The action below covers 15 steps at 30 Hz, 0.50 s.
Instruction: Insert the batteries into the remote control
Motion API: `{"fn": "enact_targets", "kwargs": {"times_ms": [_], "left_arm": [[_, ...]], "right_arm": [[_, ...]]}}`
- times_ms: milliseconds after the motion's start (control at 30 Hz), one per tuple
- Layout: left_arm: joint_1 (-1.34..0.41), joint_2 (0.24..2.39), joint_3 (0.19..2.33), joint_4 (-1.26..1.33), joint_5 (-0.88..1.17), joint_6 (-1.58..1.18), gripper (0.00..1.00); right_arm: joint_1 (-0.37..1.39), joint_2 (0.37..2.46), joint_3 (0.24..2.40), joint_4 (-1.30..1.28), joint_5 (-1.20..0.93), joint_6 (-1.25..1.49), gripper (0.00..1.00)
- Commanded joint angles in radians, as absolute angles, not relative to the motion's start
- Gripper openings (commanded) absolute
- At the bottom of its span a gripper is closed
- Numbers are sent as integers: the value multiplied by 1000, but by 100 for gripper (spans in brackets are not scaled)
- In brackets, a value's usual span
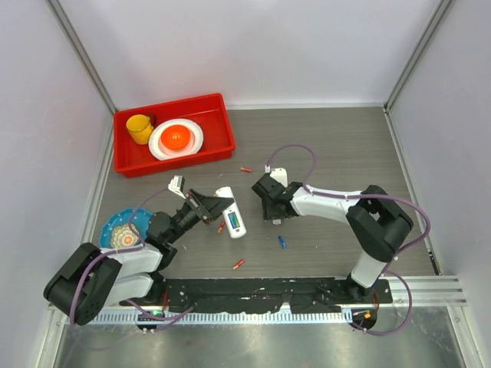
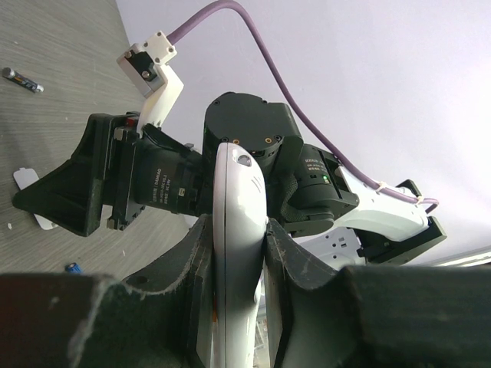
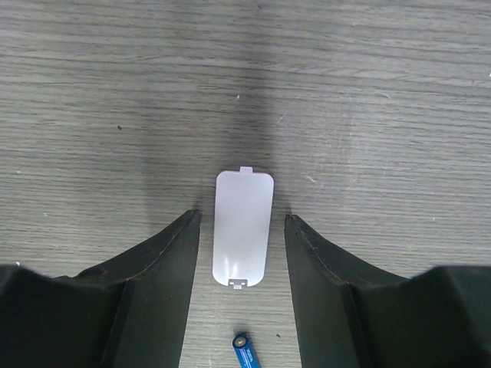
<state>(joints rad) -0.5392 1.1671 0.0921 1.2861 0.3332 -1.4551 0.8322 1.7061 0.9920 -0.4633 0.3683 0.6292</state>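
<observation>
evidently late going: the remote control is off the surface, clamped on edge between the closed fingers of the left end effector, which holds it near the middle of the work area. in the left wrist view only its smooth white side shows, but from above i can tell that cells sit in the slotted back. its short white cover piece lies flat on the surface, apart from the remote, so the compartment looks to be opened already. the right end effector hangs just over that cover with its fingers open, one on each side and neither touching it; it carries nothing. a blue battery lies just beyond the cover's end, and orange batteries are scattered loose around the remote, one close beside it and others farther off. a red bin of dishes stands well apart at the back. as i judge it, the loading itself is done, and one step is left: refit the cover.
</observation>
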Motion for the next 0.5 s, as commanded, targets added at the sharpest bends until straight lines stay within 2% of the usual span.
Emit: {"fn": "enact_targets", "kwargs": {"times_ms": [0, 467], "left_arm": [[-543, 1147, 91, 1404, 341, -1436, 0], [-543, 1144, 87, 1404, 339, -1434, 0]], "right_arm": [[838, 1721, 980, -445, 359, 618, 52], [838, 1727, 936, -453, 319, 617, 49]]}}
